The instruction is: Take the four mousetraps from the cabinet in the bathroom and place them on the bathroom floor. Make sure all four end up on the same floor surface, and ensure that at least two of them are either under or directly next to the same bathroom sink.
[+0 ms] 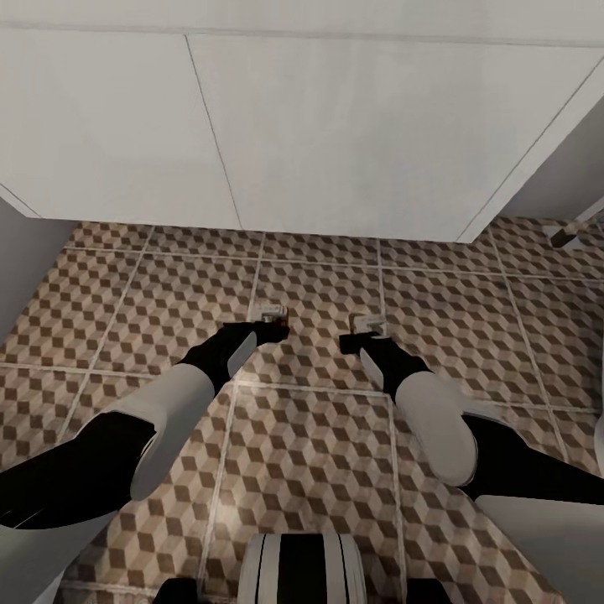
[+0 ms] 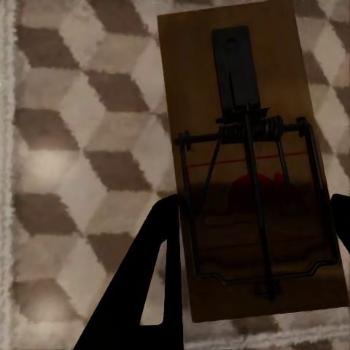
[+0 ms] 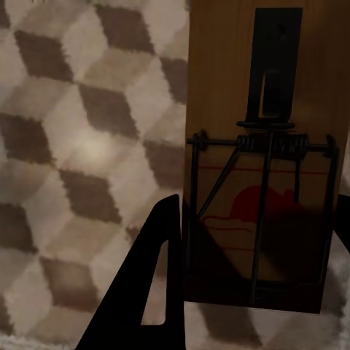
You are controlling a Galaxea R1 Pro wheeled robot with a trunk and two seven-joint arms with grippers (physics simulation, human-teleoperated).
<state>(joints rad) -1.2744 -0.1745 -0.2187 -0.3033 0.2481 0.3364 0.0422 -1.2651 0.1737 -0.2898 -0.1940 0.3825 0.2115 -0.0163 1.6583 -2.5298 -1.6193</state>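
My left gripper (image 1: 273,325) reaches low over the cube-patterned bathroom floor (image 1: 319,436), shut on a mousetrap (image 1: 273,314). In the left wrist view that tan board with its dark spring bar, the mousetrap (image 2: 240,109), sits between the black fingers (image 2: 157,270) just above the tiles. My right gripper (image 1: 356,335) is beside it, shut on a second mousetrap (image 1: 369,323). The right wrist view shows this mousetrap (image 3: 219,87) flanked by the fingers (image 3: 157,277). Both grippers are a short way in front of the sink's white cupboard base (image 1: 335,134). The basin and the cabinet are out of view.
A grey wall (image 1: 25,252) closes the left side. A small dark and chrome object (image 1: 566,235) stands on the floor at the far right, next to a grey panel. A white rounded edge (image 1: 599,436) shows at the right border. My own base (image 1: 302,570) is at the bottom.
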